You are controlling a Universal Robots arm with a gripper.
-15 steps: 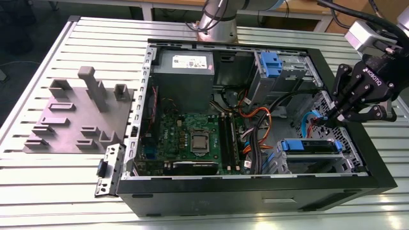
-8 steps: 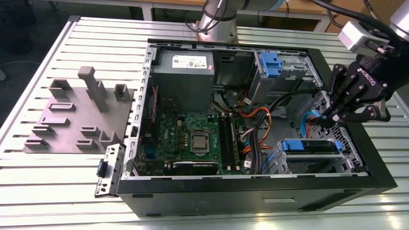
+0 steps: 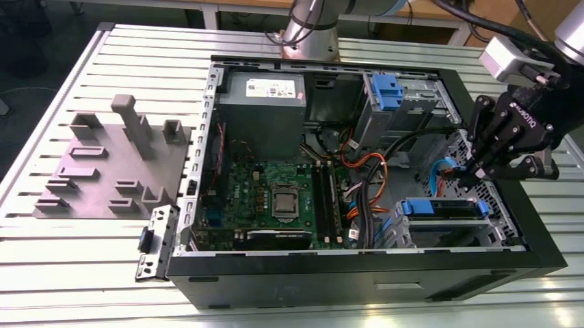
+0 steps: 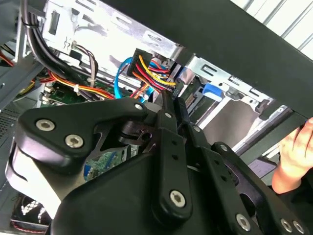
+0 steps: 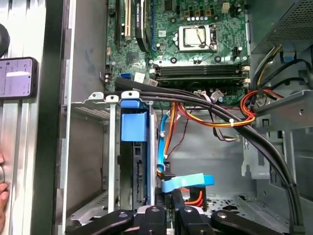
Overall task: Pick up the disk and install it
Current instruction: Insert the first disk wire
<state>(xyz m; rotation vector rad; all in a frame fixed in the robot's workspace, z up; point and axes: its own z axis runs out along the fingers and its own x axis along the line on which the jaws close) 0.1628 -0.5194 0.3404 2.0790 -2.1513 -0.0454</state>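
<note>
The disk (image 3: 444, 208) sits in the drive cage at the case's near corner on the exterior view's right, its blue side rail facing up. In the first wrist view the disk (image 5: 133, 126) stands edge-on in the metal cage. My gripper (image 3: 476, 176) hangs over the case's edge there, fingers shut, tips pointing down at the cables just behind the disk. In the first wrist view my gripper (image 5: 169, 211) is right under a light-blue flat cable plug (image 5: 188, 181). In the second wrist view my gripper (image 4: 169, 100) touches a plug with red, yellow and black wires (image 4: 152, 73).
The open computer case (image 3: 365, 270) holds a motherboard (image 3: 273, 198), a grey power supply (image 3: 262, 96) and a second blue bracket (image 3: 388, 89). Thick black cables (image 5: 220, 112) cross the bay. A grey fixture block (image 3: 109, 164) lies on the exterior view's left. A person's hand (image 4: 293, 156) rests beside the case.
</note>
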